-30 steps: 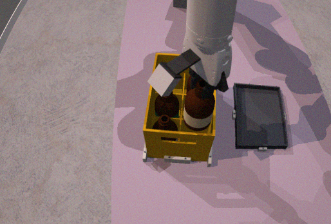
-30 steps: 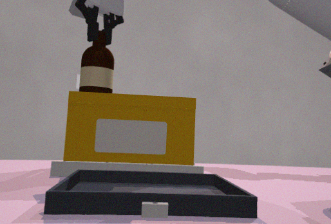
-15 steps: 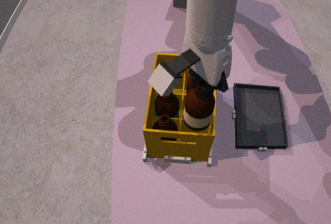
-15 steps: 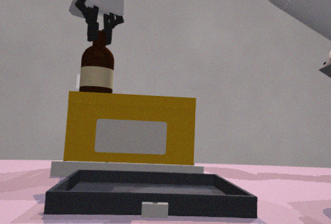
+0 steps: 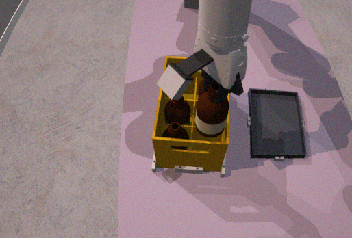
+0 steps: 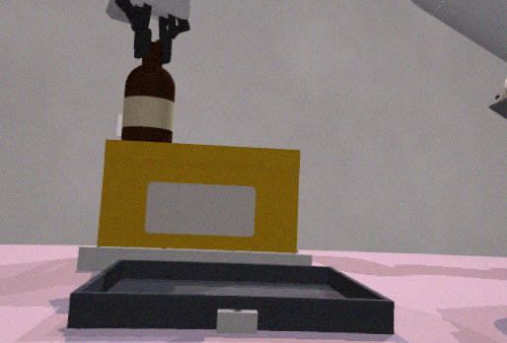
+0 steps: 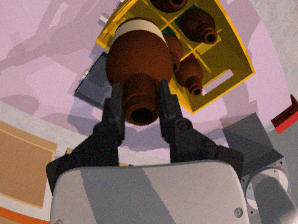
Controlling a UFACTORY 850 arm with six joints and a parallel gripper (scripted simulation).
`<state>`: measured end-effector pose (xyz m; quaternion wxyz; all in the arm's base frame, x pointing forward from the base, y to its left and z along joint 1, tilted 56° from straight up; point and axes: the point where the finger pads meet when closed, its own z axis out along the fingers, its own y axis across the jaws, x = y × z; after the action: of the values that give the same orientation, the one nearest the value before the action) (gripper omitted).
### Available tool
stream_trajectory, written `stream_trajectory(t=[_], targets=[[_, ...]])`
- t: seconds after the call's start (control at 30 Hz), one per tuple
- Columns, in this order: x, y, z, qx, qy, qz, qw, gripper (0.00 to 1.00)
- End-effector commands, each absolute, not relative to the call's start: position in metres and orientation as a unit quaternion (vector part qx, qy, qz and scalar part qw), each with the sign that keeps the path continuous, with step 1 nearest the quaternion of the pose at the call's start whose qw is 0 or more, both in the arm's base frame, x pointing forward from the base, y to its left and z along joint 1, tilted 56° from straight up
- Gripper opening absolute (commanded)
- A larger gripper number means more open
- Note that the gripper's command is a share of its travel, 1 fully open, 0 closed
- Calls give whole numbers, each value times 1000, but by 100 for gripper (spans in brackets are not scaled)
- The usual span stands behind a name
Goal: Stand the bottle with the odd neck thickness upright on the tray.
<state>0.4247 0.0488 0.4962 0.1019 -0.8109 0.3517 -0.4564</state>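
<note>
My gripper (image 6: 154,55) (image 7: 140,93) is shut on the neck of a brown bottle with a cream label (image 5: 211,107) (image 6: 149,110) (image 7: 135,55). The bottle hangs upright, raised over the right side of the yellow crate (image 5: 185,159) (image 6: 197,165); its base is at about rim height in the exterior view, and the very bottom may be hidden. In the wrist view the other bottles stand in the crate: one (image 7: 197,25), one (image 7: 189,74), one (image 7: 169,4) and one partly hidden behind the held bottle (image 7: 175,50). The black tray (image 5: 277,124) (image 6: 173,313) lies level and empty.
Pale brackets (image 5: 188,169) sit at the crate's foot. Small pale blocks (image 5: 279,158) (image 6: 237,320) touch the tray's outside. The crate's rim and dividers stand close around the bottles. The tray is right of the crate in the top view.
</note>
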Motion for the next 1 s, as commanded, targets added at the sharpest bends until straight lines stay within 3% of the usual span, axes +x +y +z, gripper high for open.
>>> stream_trajectory(t=[0.0, 0.97], targets=[[423, 49, 498, -811, 352, -457, 102, 0], [416, 51, 503, -811, 352, -457, 102, 0]])
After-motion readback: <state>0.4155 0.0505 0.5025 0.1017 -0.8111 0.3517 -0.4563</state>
